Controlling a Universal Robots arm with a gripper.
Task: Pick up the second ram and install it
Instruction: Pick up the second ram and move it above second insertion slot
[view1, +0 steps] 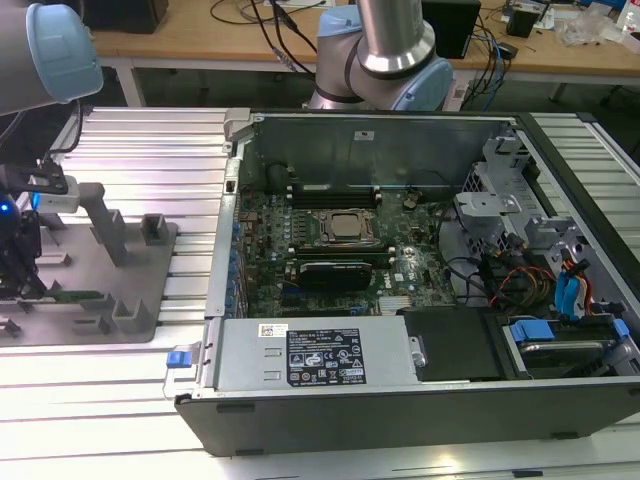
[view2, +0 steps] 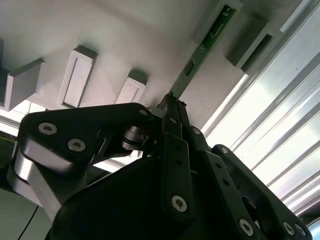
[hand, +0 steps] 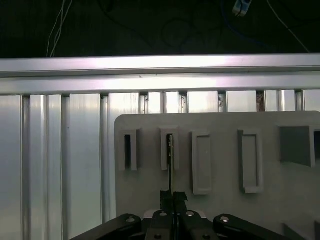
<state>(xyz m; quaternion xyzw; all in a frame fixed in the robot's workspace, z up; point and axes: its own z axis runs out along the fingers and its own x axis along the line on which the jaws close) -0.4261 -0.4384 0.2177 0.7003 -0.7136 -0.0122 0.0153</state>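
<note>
Closest in, the gripper (view2: 170, 106) has its two fingers drawn together around the middle of the second ram (view2: 202, 47). The slim green board stands on its long edge and runs away from the fingertips. In the first wrist view the stick (hand: 170, 160) reads as a thin dark line, edge-on, passing through a narrow slotted holder (hand: 165, 150) on the grey fixture plate (hand: 280, 200). It leaves the fingertips (hand: 166, 196) and sits in that holder, so by my reading it is gripped but not yet lifted out.

Further out, the exterior view shows the gripper (view1: 22, 265) low over the same plate (view1: 150, 270) at the exterior view's left, with the green stick (view1: 75, 295) beside it at plate level. The plate rests on a ribbed aluminium table (view1: 140, 150).

Beyond that, well apart from the stick, the open computer case (view1: 300, 420) lies on its side. Its motherboard (view1: 400, 270) faces up, with long black memory slots (view1: 335, 190) running beside the processor socket (view1: 345, 228).

The main risk, as I judge it, comes from the hold itself: the fingers pinch only the middle of a long, thin board. Any pull that is not straight could make either end swing or bind in the holder. That might slip the stick in the fingers or drag the plate along. A stick left tilted in the grip would then meet a slot crooked, which could jam it or strain the board.
</note>
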